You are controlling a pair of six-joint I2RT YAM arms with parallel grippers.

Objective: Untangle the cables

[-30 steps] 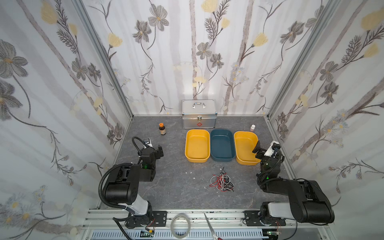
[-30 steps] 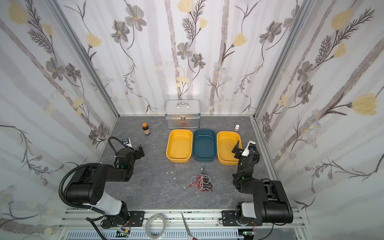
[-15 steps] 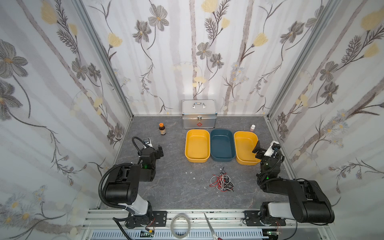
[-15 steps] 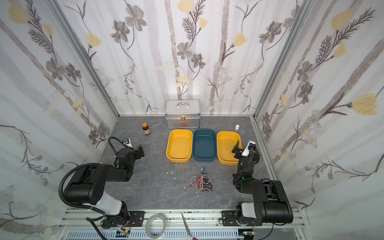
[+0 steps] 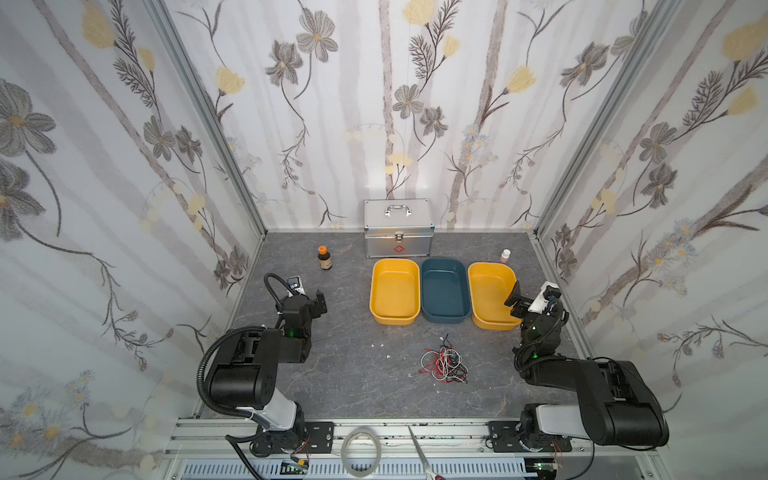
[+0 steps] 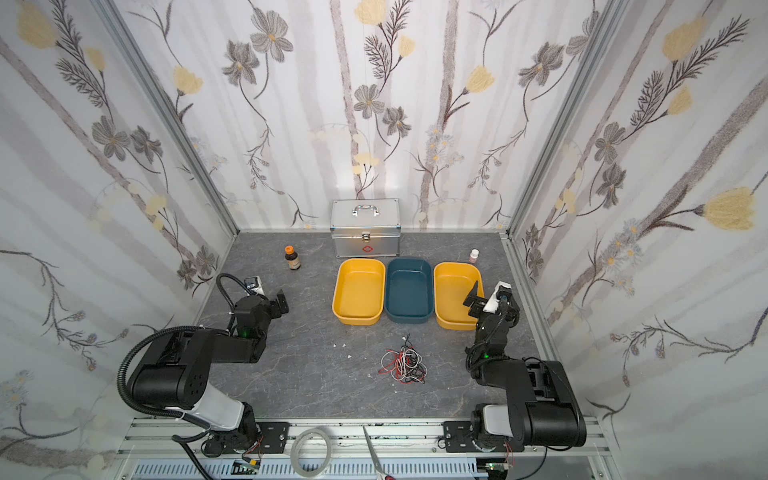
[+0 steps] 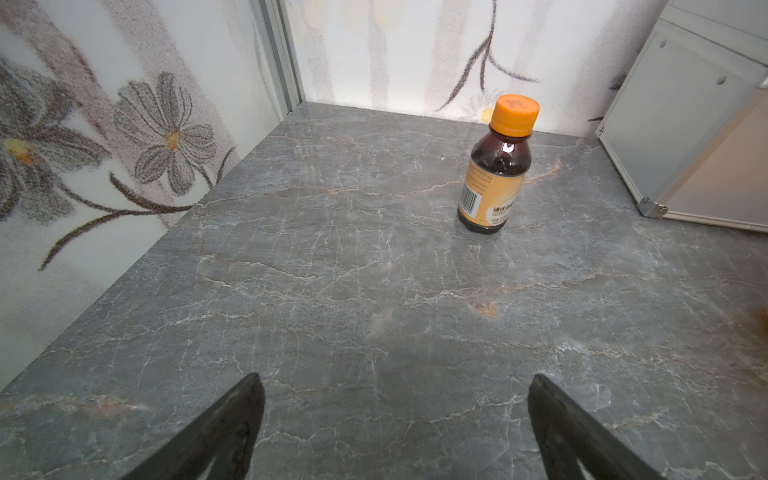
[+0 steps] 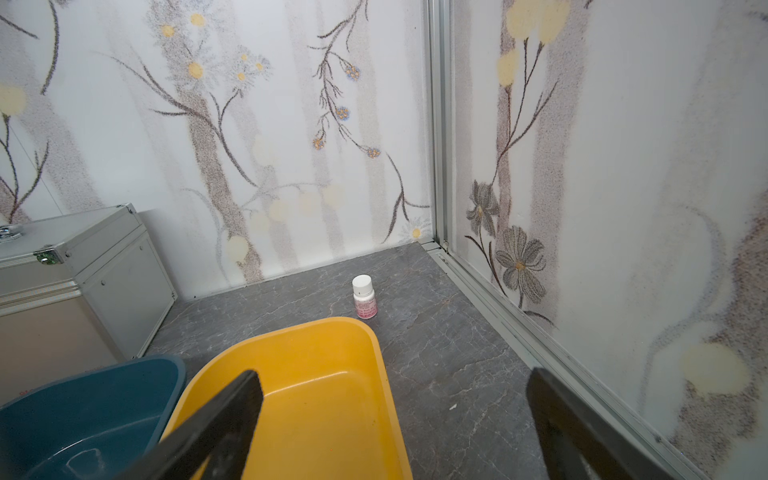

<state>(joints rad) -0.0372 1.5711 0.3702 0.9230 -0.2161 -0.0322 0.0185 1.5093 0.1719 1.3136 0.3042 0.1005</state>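
Note:
The cables [image 5: 444,365] lie as one small tangle of thin red, white and black wires on the grey table, in front of the bins; both top views show the tangle [image 6: 402,365]. My left gripper [image 5: 307,296] hovers open at the left, far from the tangle, with nothing between its fingers [image 7: 395,377]. Over at the right my right gripper [image 5: 534,291] is also open and empty, above the near corner of the right-hand yellow bin [image 8: 395,373]. Neither wrist view shows the cables.
Two yellow bins [image 5: 394,321] [image 5: 490,325] flank a blue bin [image 5: 444,318]. Behind them stands a silver case [image 5: 398,227]. A brown bottle [image 7: 496,174] is back left and a small white bottle [image 8: 363,297] back right. A tape ring [image 5: 360,451] and scissors [image 5: 419,449] lie on the front rail.

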